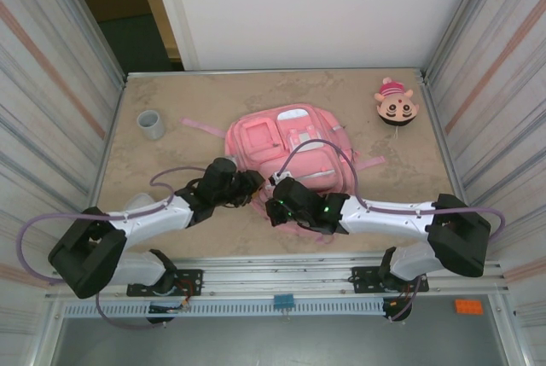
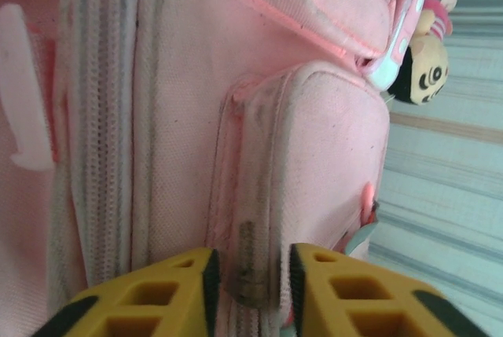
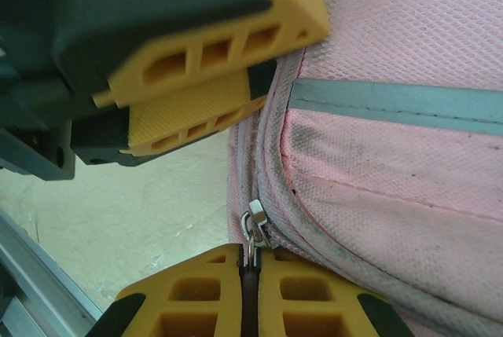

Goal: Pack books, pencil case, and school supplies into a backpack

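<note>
Inside the right hand point(image 3: 250, 265), a zipper pull point(image 3: 255, 215) is half hidden.

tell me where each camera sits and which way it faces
Top external: above and behind the bases, looking down; both arms, left gripper and right gripper at the backpack.
Left wrist: on the left arm, looking across the backpack toward the cartoon toy; own fingers at bottom.
Right wrist: low beside the backpack; right gripper shut on a zipper pull, left gripper above.
Shared: top and left wrist both see the toy.
</note>
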Controlling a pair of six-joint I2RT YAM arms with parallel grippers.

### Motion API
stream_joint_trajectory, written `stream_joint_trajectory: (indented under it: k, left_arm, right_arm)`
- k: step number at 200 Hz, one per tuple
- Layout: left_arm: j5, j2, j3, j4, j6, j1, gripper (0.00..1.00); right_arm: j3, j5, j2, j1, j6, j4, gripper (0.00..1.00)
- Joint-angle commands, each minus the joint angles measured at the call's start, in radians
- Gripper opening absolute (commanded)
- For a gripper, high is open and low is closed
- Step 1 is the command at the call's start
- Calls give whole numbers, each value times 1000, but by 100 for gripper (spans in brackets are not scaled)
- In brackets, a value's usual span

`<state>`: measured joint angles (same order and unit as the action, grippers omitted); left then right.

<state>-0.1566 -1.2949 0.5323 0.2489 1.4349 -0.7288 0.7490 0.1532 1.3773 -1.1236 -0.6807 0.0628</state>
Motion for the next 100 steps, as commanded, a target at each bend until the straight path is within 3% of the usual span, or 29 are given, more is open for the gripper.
stream_joint_trajectory:
  k: [1, 22, 40, 100]
  left_arm:
    - [-14, -18, 28, 29, 29, -12, 21]
    - [-8, -14, 39, -5, 25, -13, 7]
    - [11, 2, 55, -74, -8, -12, 1]
    - [54, 81, 94, -282, -170, 62, 0]
  right_arm:
    - [-4, -2, -23, 4, -11, -48, 0]
    - [-9, -1, -29, 2, -12, -45, 0]
    - [-15, 10, -46, 1, -11, -25, 0]
    - [-59, 47, -140, 11, 4, 97, 0]
